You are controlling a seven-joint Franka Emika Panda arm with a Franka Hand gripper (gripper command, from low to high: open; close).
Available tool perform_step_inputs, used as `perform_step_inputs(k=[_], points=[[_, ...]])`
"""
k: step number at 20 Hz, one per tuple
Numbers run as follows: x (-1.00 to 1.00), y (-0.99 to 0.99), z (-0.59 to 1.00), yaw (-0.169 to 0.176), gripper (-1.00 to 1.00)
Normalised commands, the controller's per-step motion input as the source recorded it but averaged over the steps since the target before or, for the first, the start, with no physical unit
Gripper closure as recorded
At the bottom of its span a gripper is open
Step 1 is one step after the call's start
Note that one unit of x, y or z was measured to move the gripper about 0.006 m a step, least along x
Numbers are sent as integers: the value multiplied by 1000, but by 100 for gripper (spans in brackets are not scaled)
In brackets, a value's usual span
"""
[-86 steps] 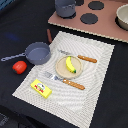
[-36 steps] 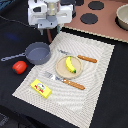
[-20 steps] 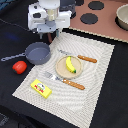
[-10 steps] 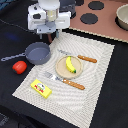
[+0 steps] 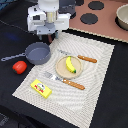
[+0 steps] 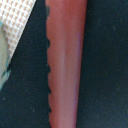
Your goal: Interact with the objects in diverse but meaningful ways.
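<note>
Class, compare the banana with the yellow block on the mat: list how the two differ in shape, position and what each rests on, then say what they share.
Shape: the banana is curved and tapering; the yellow block is a flat-sided box with a red mark on top.
Support: the banana lies on a round plate; the yellow block lies directly on the striped mat.
Position: the banana is mid-mat; the yellow block is near the mat's front corner.
Shared: both are yellow and untouched.

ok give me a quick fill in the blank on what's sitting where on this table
The yellow banana lies on a round ____.
The red tomato sits off the striped mat, beside the grey ____.
The yellow block rests on the striped ____.
The fork and the knife have ____ handles.

Missing words: plate; pan; mat; orange
</note>
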Motion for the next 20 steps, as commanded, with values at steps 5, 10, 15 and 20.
perform_step_inputs(k=[5,10,15,20], points=[[-260,11,0,0,100],[-178,47,-7,0,100],[-152,67,-21,0,100],[-123,76,-6,0,100]])
